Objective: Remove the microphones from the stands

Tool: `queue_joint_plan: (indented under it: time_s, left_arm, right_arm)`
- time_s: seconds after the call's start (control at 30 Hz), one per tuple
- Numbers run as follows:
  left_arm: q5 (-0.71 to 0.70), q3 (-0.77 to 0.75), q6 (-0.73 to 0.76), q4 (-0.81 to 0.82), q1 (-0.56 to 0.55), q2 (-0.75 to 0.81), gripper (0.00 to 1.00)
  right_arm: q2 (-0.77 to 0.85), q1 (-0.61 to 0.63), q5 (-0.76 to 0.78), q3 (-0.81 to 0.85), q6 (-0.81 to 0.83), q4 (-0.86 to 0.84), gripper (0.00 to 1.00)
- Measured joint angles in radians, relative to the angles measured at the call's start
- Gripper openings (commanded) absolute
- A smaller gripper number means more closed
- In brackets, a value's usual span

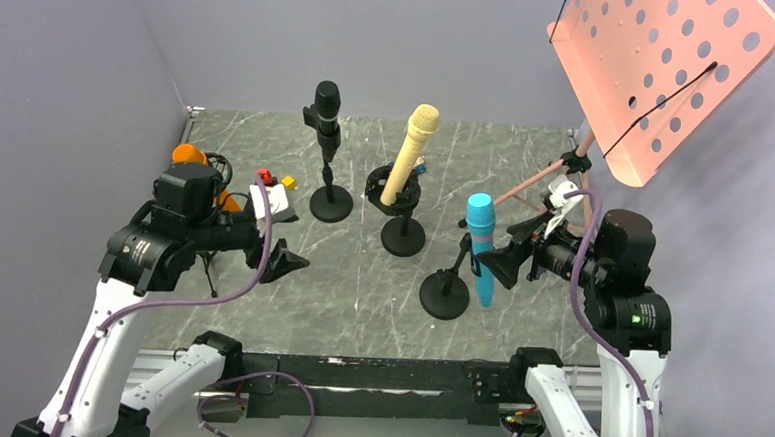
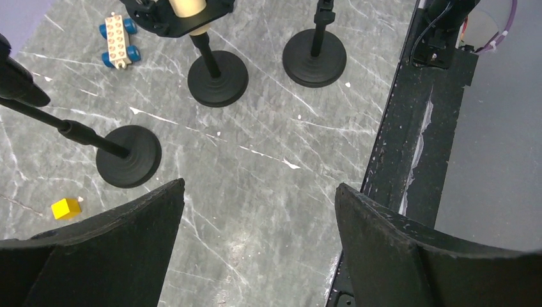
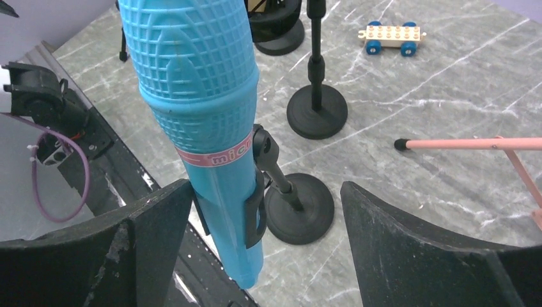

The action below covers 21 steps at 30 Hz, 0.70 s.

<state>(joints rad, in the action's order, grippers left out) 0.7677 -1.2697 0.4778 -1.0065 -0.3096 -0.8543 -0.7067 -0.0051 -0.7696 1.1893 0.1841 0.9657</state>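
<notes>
While the left gripper [image 1: 286, 263] hovers at nine o'clock over the grey marbled table [image 1: 359, 307], fingers spread wide and empty, the blue microphone [image 1: 480, 245] sits clipped in its black stand [image 1: 445, 294] at three o'clock, between the wide-spread fingers of the right gripper [image 1: 501, 263].

The blue microphone [image 1: 480, 245] has a grid-textured head and a pink band around its body. It sits head up, slightly tilted, and is seated in the black clip [image 3: 254, 214] of its stand [image 1: 447, 292]. The stand's round black base [image 3: 300, 208] rests on the bench near the near edge, right of centre, and the stem leans.
</notes>
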Motion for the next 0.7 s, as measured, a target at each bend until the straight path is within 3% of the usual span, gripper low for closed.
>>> queue_joint_plan:
  time_s: [0.2,0.4,0.7]
  left_arm:
    - [-0.007,0.013,0.000,0.015,-0.018,-0.027,0.90]
    - [-0.006,0.023,0.000,0.040,-0.047,-0.040,0.90]
    - [-0.010,0.032,0.007,0.065,-0.087,-0.078,0.90]
  right_arm:
    - [0.033,0.032,0.004,-0.039,-0.027,-0.063,0.69]
    - [0.031,0.034,0.005,-0.028,-0.039,-0.051,0.99]
    - [0.035,0.034,-0.020,-0.026,-0.097,0.018,1.00]
